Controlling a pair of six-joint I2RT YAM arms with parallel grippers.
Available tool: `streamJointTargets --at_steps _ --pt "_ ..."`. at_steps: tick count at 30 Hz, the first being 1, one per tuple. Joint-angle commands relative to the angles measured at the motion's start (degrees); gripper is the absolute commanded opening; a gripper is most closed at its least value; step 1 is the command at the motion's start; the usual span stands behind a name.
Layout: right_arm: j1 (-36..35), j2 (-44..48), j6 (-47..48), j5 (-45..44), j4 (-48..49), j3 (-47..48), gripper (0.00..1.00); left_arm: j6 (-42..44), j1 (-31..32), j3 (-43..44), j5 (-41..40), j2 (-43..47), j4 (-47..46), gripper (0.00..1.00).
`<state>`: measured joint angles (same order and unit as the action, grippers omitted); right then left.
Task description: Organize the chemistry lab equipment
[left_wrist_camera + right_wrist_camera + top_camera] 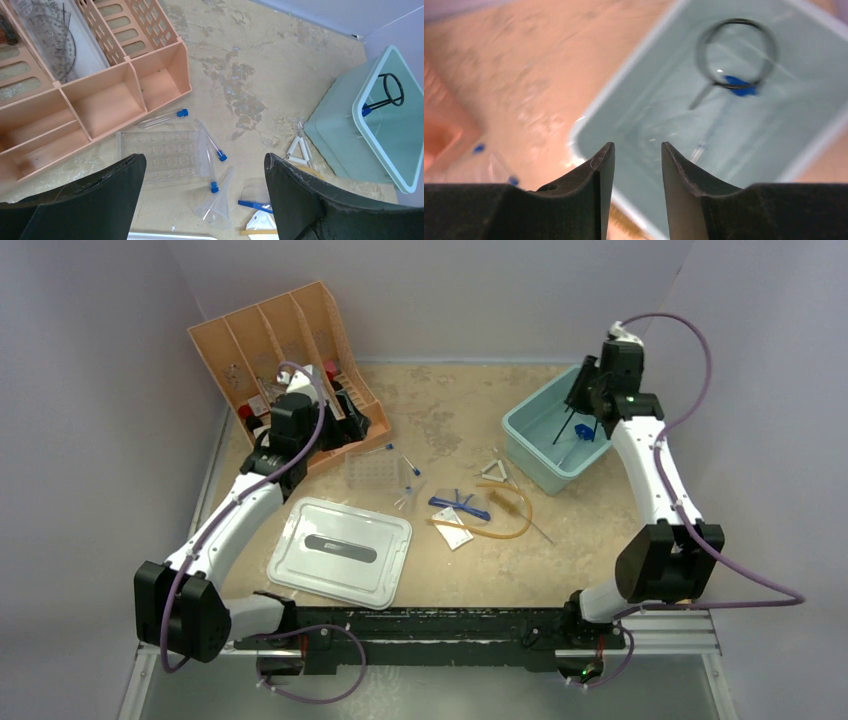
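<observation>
The black wire ring [572,426] with its blue clamp lies inside the teal bin [520,445]. My right gripper [638,146] hovers open over that bin, nothing between its fingers, with the ring [736,50] below and ahead. My left gripper [204,159] stands wide open above the clear tube rack [160,157] and the blue-capped thin tubes [210,142]. A clear funnel [217,205] lies beside them. Mid-table rest the wire triangle [497,477], the amber rubber hose [505,515], the blue tools [458,505] and a small clear packet [455,535].
The peach slotted organizer [270,340] stands at the back left, close behind my left wrist. A pale grey lid [340,550] with a dark handle slot lies near the front left. White walls close in the table on three sides.
</observation>
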<state>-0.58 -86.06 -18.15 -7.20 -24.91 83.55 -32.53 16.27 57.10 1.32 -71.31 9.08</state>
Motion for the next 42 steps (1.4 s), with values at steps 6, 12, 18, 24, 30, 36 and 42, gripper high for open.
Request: streamJointTargets --at_steps 6,12,18,24,30,36,42 --pt "-22.27 0.38 15.22 5.46 -1.11 -1.22 0.51 -4.48 0.08 -1.29 -0.08 2.46 -2.41 0.88" --pt "-28.39 -2.49 23.96 16.51 -1.4 -7.78 0.53 -4.32 0.08 -1.0 -2.5 2.9 -1.27 0.87" --pt "-30.38 -6.73 32.07 23.62 -1.88 -12.25 0.56 -5.27 0.08 0.46 -3.74 0.5 -3.71 0.88" --pt "-31.74 -10.9 36.75 22.21 -1.97 -11.54 0.68 -7.98 0.08 4.3 -0.07 -4.82 -7.55 0.88" --pt "-31.85 -14.98 38.23 25.38 -4.13 -9.94 0.81 -9.26 0.08 7.61 1.26 -10.48 -12.17 0.87" --pt "-31.85 -19.56 40.25 26.06 -5.74 -7.45 0.78 -8.38 0.08 9.98 1.12 -13.5 -11.85 0.87" --pt "-31.85 -21.71 42.61 29.09 -6.75 -6.34 0.68 -8.42 0.08 10.99 1.14 -14.85 -12.55 0.87"
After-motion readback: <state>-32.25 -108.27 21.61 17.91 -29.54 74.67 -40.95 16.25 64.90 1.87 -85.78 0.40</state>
